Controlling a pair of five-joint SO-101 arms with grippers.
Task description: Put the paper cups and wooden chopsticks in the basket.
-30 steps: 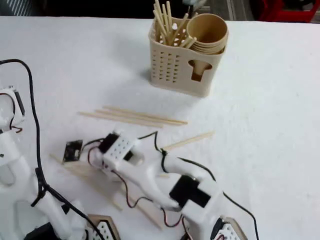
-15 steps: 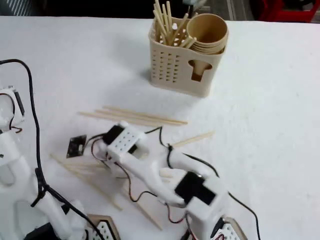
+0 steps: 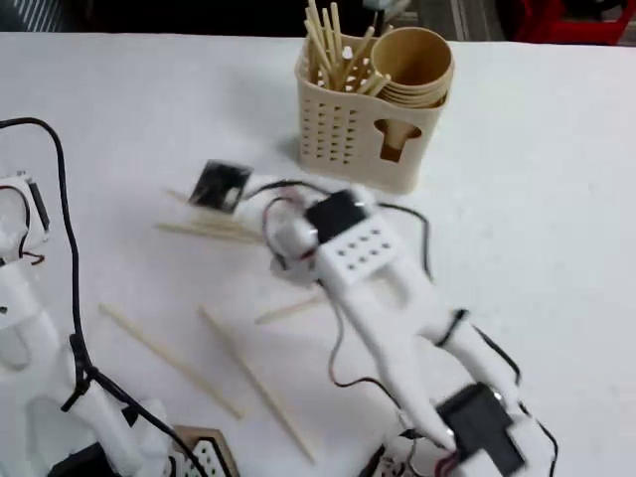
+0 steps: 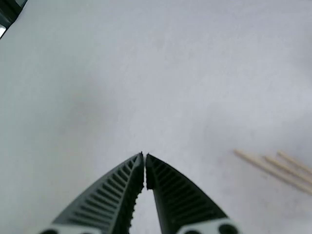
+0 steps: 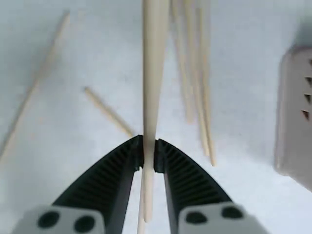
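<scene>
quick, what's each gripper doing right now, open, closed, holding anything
left gripper: closed, nothing between its fingers
right gripper: closed on a chopstick

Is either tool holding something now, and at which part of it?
The right tool pinches one pale wooden chopstick around its middle; a good length sticks out on both sides. The left tool is shut on nothing.

Robot lab bench: white-covered table (image 3: 537,219), servo-driven arm (image 3: 397,318), loose black cable (image 3: 68,238)
</scene>
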